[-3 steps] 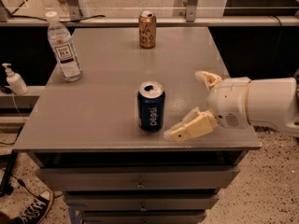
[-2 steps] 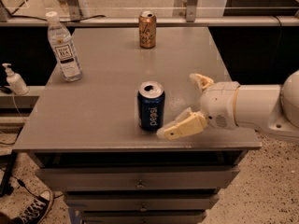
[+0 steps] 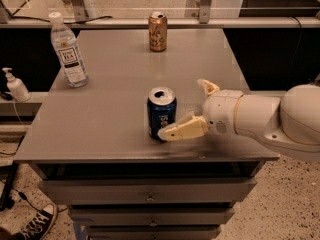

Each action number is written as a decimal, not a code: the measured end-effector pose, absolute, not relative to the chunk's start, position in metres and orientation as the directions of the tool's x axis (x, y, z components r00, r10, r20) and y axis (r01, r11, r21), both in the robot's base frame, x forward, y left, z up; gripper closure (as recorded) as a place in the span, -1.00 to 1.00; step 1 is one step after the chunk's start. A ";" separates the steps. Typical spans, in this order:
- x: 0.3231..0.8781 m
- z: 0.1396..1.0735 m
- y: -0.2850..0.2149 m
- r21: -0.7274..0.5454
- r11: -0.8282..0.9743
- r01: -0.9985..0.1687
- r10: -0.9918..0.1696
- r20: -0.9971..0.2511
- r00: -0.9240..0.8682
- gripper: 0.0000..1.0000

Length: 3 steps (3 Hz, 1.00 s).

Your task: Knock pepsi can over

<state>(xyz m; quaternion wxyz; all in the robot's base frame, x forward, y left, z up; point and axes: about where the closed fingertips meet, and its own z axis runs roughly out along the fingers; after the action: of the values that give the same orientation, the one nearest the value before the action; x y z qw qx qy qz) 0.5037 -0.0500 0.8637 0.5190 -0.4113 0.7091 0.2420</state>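
From my station I see the gripper [image 3: 181,109] over the front right part of the grey table [image 3: 100,129], with its jaws spread wide and nothing held between them. The near finger [image 3: 182,129] points left and its tip touches, or almost touches, the lower right side of the pepsi can [image 3: 161,113]; I cannot tell which. The other finger stands behind, well apart from the can. Compared with a second ago, the gripper has come left toward the can, and the can stands upright on the same spot near the front edge. On its dark blue side I see white lettering, but I cannot read it. Farther back on the left stands a clear bottle [image 3: 68,51] with a white label, its text too small to read. At the far edge stands a gold-brown can [image 3: 157,31], also upright.
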 end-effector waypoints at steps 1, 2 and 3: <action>0.523 0.871 -0.037 -0.076 0.562 -0.823 -0.310 -0.942 -0.125 -1.00; 0.545 0.890 -0.023 -0.080 0.570 -0.818 -0.318 -0.939 -0.129 -1.00; 0.577 0.904 -0.004 -0.071 0.579 -0.812 -0.327 -0.933 -0.152 -1.00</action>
<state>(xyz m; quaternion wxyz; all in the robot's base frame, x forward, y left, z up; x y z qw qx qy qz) 0.5767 -0.0044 0.9036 0.5181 -0.3947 0.7218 0.2341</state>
